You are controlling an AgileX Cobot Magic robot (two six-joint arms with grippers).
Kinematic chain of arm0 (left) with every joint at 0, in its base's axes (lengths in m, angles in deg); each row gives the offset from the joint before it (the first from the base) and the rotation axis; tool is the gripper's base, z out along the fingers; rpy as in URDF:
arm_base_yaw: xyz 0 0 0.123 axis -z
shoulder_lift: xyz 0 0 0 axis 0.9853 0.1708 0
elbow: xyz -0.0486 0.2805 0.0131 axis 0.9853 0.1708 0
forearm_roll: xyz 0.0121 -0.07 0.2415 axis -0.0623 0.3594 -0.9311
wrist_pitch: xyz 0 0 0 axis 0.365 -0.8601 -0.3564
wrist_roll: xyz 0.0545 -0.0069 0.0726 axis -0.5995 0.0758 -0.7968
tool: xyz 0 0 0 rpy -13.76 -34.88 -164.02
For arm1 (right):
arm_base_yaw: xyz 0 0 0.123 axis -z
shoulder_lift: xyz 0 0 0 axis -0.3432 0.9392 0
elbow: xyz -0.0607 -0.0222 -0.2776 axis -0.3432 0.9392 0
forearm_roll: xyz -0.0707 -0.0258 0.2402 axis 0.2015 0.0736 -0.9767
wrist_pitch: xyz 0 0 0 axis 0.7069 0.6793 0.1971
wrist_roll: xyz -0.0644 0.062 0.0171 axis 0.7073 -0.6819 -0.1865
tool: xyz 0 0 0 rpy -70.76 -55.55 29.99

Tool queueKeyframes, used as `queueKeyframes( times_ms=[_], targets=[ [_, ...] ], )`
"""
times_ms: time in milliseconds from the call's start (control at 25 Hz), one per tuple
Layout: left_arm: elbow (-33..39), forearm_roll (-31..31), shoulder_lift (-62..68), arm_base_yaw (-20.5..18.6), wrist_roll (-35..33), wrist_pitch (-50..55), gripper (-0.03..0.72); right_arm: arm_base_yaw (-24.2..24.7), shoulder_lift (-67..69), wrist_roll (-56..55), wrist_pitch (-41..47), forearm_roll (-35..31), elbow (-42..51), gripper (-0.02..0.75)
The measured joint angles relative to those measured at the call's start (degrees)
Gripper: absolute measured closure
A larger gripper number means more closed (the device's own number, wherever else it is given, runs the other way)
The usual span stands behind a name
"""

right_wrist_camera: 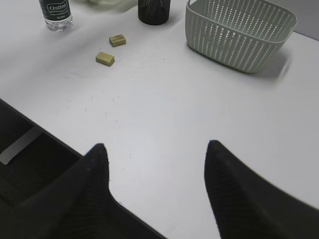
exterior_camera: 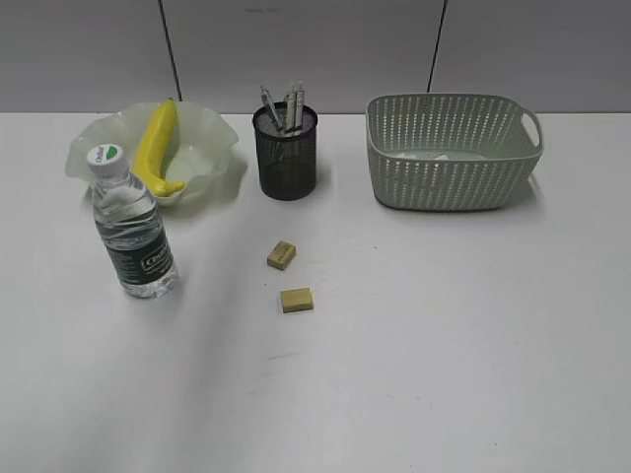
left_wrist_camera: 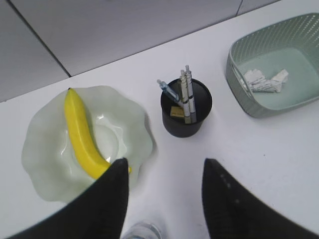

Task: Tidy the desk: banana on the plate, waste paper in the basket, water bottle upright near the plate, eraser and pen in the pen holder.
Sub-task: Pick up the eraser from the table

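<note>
White desk [exterior_camera: 444, 345], water bottle [left_wrist_camera: 143, 232] under left gripper [left_wrist_camera: 164, 181]

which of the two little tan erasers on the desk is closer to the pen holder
The upper eraser, the one tilted at an angle nearer the black mesh pen holder. The other eraser lies lower, toward the front edge of the desk.

Banana [exterior_camera: 158, 145] lies in plate [exterior_camera: 212, 133]; water bottle [exterior_camera: 133, 227] upright nearby.

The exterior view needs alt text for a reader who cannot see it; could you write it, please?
A white desk holds an upright water bottle beside a ruffled green plate with a banana in it. Behind stand a black pen holder with pens and a green basket; two tan erasers lie in front.
</note>
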Motion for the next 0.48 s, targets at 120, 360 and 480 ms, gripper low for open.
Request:
queueKeyframes(
  times_ms=[120, 360, 480],
  targets=[
    [7.88, -0.4, -7.41, 0.0, -0.02, 0.0, 0.335, 0.0, 0.0, 0.0, 0.0, 0.0, 0.0, 0.255],
    [31.48, 0.07, -24.17, 0.0, -0.09, 0.11, 0.338, 0.0, 0.0, 0.0, 0.0, 0.0, 0.0, 0.255],
    [44.56, 0.31, -33.32, 0.0, -0.09, -0.46, 0.338, 0.0, 0.0, 0.0, 0.0, 0.0, 0.0, 0.255]
  ],
)
